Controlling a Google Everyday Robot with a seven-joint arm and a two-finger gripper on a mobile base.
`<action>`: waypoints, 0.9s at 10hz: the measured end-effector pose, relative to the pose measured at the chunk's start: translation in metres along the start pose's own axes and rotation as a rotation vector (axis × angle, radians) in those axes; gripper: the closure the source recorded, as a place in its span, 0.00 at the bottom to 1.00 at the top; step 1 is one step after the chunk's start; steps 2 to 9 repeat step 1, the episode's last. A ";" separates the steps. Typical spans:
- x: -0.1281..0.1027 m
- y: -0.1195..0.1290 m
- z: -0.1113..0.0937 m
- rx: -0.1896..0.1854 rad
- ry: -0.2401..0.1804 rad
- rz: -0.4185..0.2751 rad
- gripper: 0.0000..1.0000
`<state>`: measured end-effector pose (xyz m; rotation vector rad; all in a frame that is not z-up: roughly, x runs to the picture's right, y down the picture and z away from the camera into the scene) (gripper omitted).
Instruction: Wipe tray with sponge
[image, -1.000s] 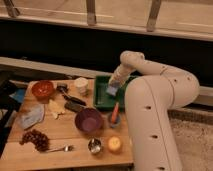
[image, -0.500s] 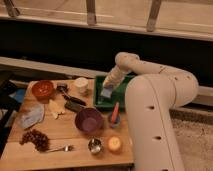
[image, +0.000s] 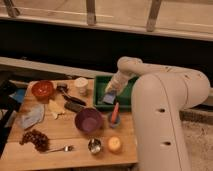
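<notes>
A green tray (image: 101, 86) sits at the back right of the wooden table. A blue sponge (image: 109, 98) is held in my gripper near the tray's front left. My gripper (image: 112, 90) reaches down into the tray from the right, shut on the sponge. The white arm (image: 165, 100) covers the tray's right part.
On the table (image: 65, 131): a purple bowl (image: 88, 120), a white cup (image: 81, 85), an orange bowl (image: 42, 90), a carrot in a small cup (image: 115, 114), a metal cup (image: 94, 145), an orange fruit (image: 114, 144), grapes (image: 34, 138), a spoon (image: 61, 148), a blue cloth (image: 31, 118), a dark utensil (image: 69, 96).
My gripper has moved left and toward the front across the tray, with the sponge held in it.
</notes>
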<state>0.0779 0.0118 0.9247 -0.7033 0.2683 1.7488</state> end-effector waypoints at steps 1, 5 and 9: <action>-0.008 -0.006 -0.001 0.003 -0.002 0.017 1.00; -0.008 -0.006 -0.001 0.003 -0.002 0.017 1.00; -0.008 -0.006 -0.001 0.003 -0.002 0.017 1.00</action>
